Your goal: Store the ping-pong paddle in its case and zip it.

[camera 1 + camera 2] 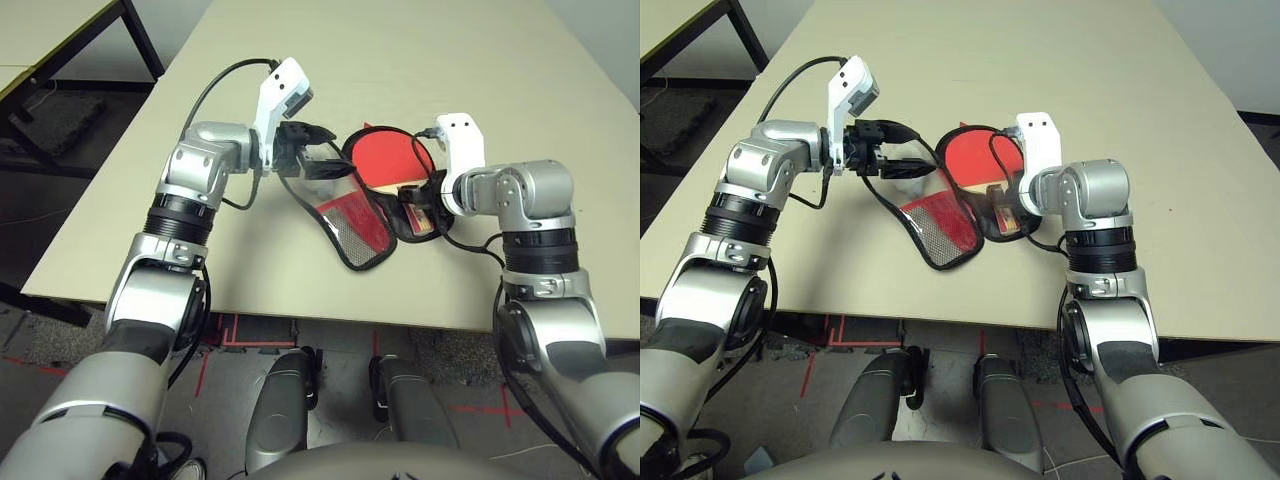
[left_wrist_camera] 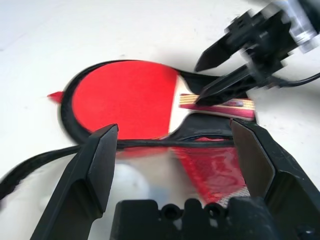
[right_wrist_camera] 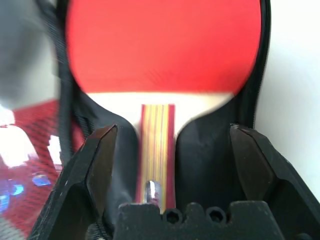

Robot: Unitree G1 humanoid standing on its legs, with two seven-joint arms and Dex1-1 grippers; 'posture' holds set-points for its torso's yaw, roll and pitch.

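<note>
Case (image 1: 350, 215) lies open near the tabletop's (image 1: 480, 60) near edge, roughly midway along it, narrow handle end toward the robot, round end away. Mesh-pocket flap is folded out toward the left arm's side and tilted up. Ping-pong paddle (image 3: 165, 47) sits inside the lower half on the black lining, red face up, handle pointing back toward the robot, long axis running near to far.

Right hand (image 3: 167, 145) is the nearer one: fingers spread wide apart straddling the handle from the near side, holding nothing; whether a finger touches the handle or lining can't be told. Paddle blade lies straight ahead of it.

Left hand (image 1: 318, 152) is at the flap's far upper rim, fingers wide apart with the zipper trim running between them. It looks like it props the flap, though a true grip is not clear.

Judgement: paddle is stowed; flap needs folding over toward the right, then zipping. Left hand is best placed for that.
</note>
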